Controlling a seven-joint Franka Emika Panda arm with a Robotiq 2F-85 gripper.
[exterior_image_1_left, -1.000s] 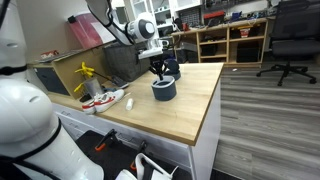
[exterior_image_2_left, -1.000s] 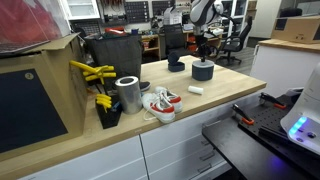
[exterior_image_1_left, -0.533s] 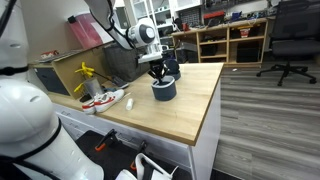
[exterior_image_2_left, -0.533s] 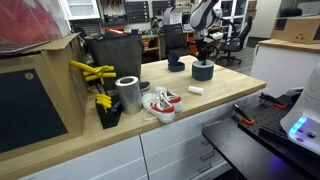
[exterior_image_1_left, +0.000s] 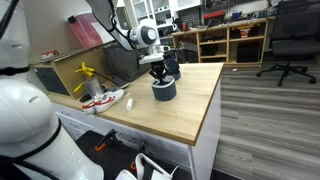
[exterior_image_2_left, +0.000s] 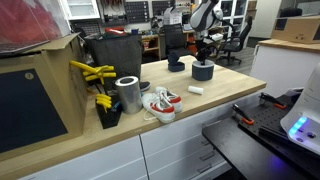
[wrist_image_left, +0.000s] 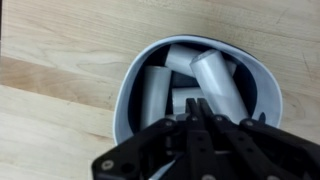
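Note:
A dark blue-grey bowl (exterior_image_1_left: 164, 90) stands on the wooden table (exterior_image_1_left: 180, 115); it also shows in an exterior view (exterior_image_2_left: 203, 71). In the wrist view the bowl (wrist_image_left: 128, 85) holds several white cylinders (wrist_image_left: 154, 93). My gripper (wrist_image_left: 201, 110) hangs directly over the bowl with its fingers pressed together and nothing visible between them. In both exterior views the gripper (exterior_image_1_left: 160, 68) (exterior_image_2_left: 203, 57) is just above the bowl's rim.
A second dark bowl (exterior_image_2_left: 176, 65) sits behind the first. A small white cylinder (exterior_image_2_left: 196, 90) lies on the table. A pair of red-and-white shoes (exterior_image_2_left: 160, 102), a metal can (exterior_image_2_left: 128, 94), yellow tools (exterior_image_2_left: 92, 72) and a black box (exterior_image_2_left: 115, 52) stand further along.
The gripper has come a little lower; the bowl and other objects have not moved.

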